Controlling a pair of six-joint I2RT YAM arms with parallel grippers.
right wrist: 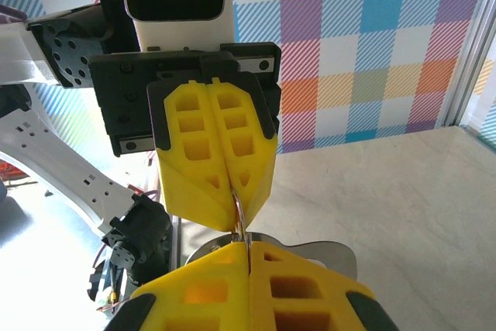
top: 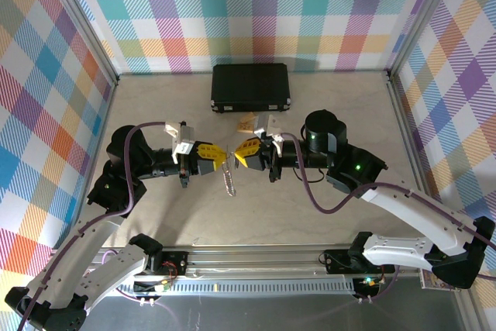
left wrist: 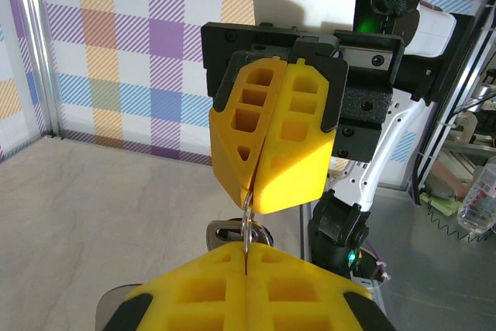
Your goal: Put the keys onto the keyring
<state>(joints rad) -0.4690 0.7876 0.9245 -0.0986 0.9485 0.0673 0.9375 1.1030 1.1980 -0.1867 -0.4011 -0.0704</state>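
Note:
The keyring (top: 229, 157) is held in the air over the middle of the table, between two grippers that face each other tip to tip. Its thin silver wire loop (left wrist: 247, 222) runs into my left gripper (left wrist: 248, 257), which is shut on it. The same loop (right wrist: 242, 208) enters my right gripper (right wrist: 248, 249), also shut on it. A flat silver piece with a slotted hole (left wrist: 223, 231) hangs below the loop, its rounded end (top: 228, 181) pointing down. The small black key is hidden or too small to make out.
A black rectangular case (top: 250, 87) lies at the back of the table. Just behind the right gripper (top: 239, 153) sits a small tan piece (top: 246, 123). The left gripper (top: 220, 153) hovers over bare tabletop (top: 155, 215), and patterned walls close three sides.

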